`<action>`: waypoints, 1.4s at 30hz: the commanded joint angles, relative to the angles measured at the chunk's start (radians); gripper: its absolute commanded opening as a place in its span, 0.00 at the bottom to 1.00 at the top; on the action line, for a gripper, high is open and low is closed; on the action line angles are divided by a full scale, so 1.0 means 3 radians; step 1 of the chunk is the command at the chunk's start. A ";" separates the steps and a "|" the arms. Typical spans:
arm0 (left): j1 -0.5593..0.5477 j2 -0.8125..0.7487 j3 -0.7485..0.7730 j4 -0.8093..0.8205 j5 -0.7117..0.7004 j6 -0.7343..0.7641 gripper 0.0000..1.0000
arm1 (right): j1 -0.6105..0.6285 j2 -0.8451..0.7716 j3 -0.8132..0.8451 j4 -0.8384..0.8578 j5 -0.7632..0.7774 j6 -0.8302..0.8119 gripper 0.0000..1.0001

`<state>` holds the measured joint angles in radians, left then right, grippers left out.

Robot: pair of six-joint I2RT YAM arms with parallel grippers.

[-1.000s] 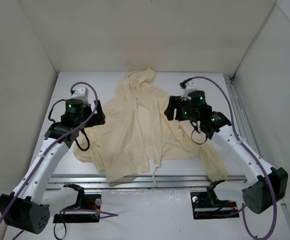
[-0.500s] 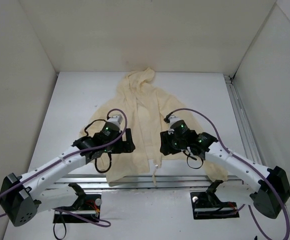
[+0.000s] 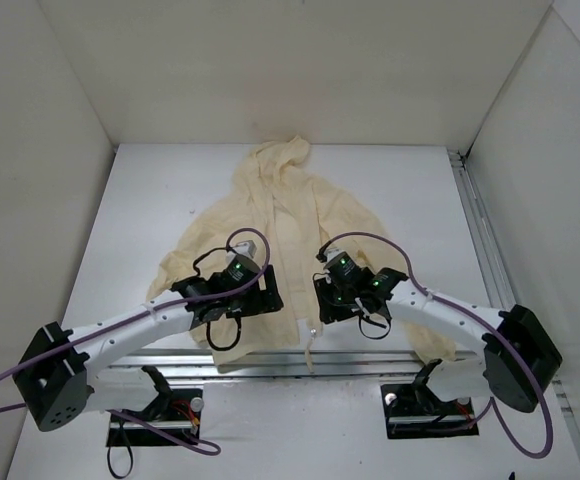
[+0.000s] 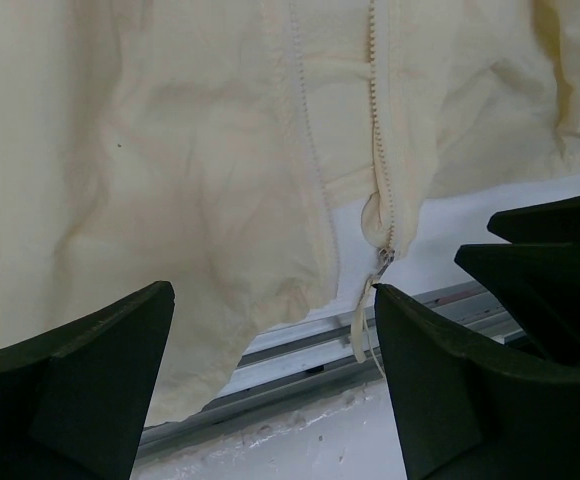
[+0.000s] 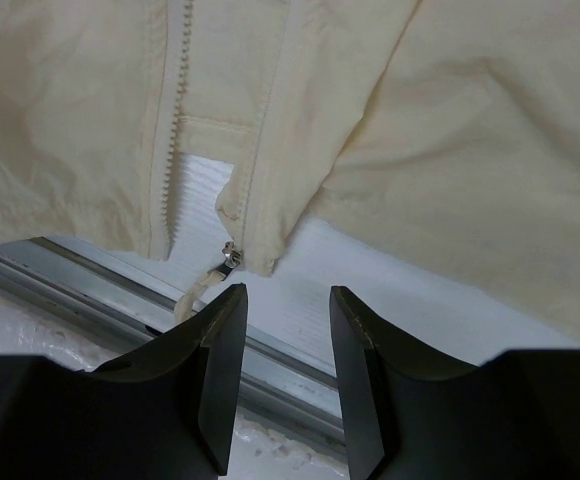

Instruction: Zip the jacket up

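Observation:
The pale yellow jacket (image 3: 270, 235) lies flat and open-fronted on the table, hood at the far end. Its zipper is undone, with the small metal pull (image 3: 313, 332) at the bottom hem. My left gripper (image 3: 269, 298) is open and empty, low over the left front panel by the hem. In the left wrist view (image 4: 273, 295) the pull (image 4: 384, 259) and its cream cord tab (image 4: 360, 325) hang just inside my right fingertip (image 4: 390, 310). My right gripper (image 3: 320, 304) is open and empty beside the hem. In the right wrist view (image 5: 287, 295) the pull (image 5: 228, 258) lies just beyond my left fingertip (image 5: 232, 300).
An aluminium rail (image 3: 390, 357) runs along the table's near edge, right under the jacket hem; it also shows in the left wrist view (image 4: 300, 355) and the right wrist view (image 5: 60, 275). White walls enclose the table. The right gripper's black body (image 4: 555, 260) shows close by in the left wrist view.
Both arms have swung in from the jacket's sides and come down toward the near hem, closing on the zipper pull from left and right. The jacket has not moved.

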<state>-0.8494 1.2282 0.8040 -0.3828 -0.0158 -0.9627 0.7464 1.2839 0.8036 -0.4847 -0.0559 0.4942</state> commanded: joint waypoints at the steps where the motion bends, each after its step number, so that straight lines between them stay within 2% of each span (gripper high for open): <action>1: -0.0012 -0.0100 -0.0006 0.0146 -0.0075 -0.0110 0.77 | 0.0002 0.0123 0.0001 0.0209 -0.0044 -0.0036 0.36; 21: -0.0012 -0.0177 -0.0026 0.0141 -0.0085 -0.0084 0.79 | -0.0171 0.0481 -0.0153 0.0567 -0.0550 -0.0241 0.36; 35: -0.0012 -0.0100 0.0030 0.0105 -0.0080 -0.0059 0.79 | -0.0202 0.0614 -0.0280 0.0649 -0.0530 -0.0246 0.35; 42: -0.0012 -0.0080 0.0035 0.0080 -0.0070 -0.0048 0.79 | -0.0070 0.0741 -0.0286 0.0659 -0.0423 -0.0180 0.32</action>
<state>-0.8494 1.2057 0.7742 -0.3763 -0.0265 -0.9806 0.7010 1.4631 0.7368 -0.2863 -0.2199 0.4309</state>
